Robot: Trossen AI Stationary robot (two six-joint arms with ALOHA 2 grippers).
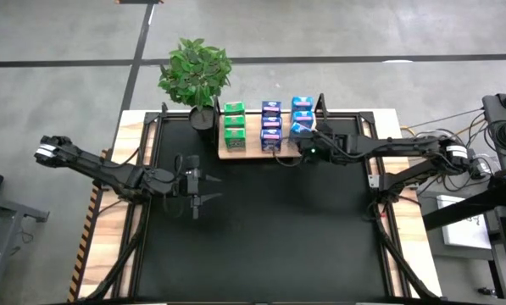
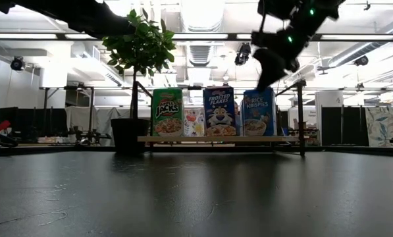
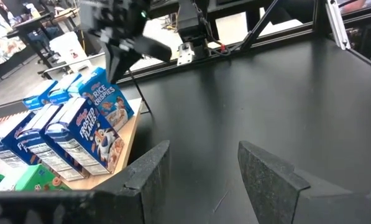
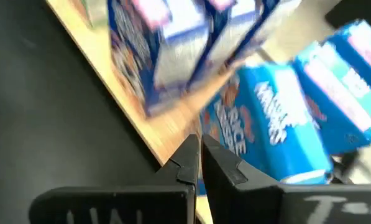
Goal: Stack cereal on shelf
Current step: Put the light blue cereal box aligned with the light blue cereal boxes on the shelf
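Left tool (image 3: 201, 171) released | right tool (image 4: 199, 152) clenched, empty | shelf (image 2: 216, 139) cartons: Apple Jacks (image 2: 166, 112), Frosted Flakes (image 2: 219, 112), Rice Krispies (image 2: 257, 113)

Black mat (image 1: 269, 220) open near and centre; far edge blocked by plant (image 1: 196, 72), cereal (image 1: 271, 125) rows on shelf (image 1: 251, 148).
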